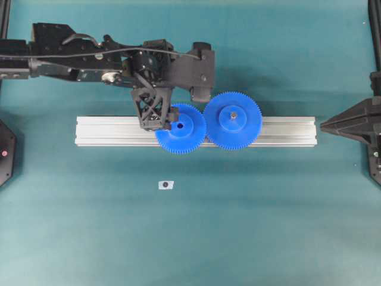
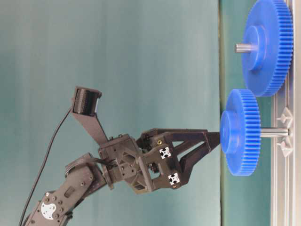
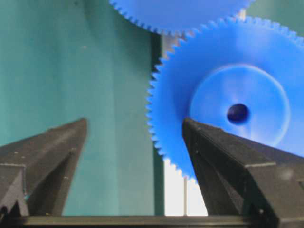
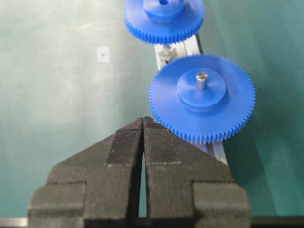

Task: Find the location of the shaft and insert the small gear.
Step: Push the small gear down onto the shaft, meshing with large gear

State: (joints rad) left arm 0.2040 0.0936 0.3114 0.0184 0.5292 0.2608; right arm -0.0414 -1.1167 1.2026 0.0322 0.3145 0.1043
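Two gears are on the rail [image 1: 119, 131]; the small gear [image 1: 180, 128] sits on its shaft [image 2: 274, 133], teeth above the large gear's. Our left hand [image 2: 214, 140] is spread, one fingertip at the hub. We judge pressing straight down seats it. Our right hand [image 4: 143, 124], pressed together, waits well apart; open desk [image 1: 268, 214] surrounds us.

Counter [image 1: 268, 226]: plain teal, no pattern. Small gear [image 1: 186, 134]: bright blue, dark centre hole. Larger gear [image 1: 233, 120]: same blue, grey metal pin end at its hub. Shaft [image 2: 273, 133]: silver-grey. Rail [image 1: 107, 131]: ribbed silver aluminium. Left hand [image 1: 156, 124] and right hand [image 4: 143, 124]: matte black, the right with ridged pads. Small white tag [image 1: 165, 185], dark dot, on the counter just in front of the rail.
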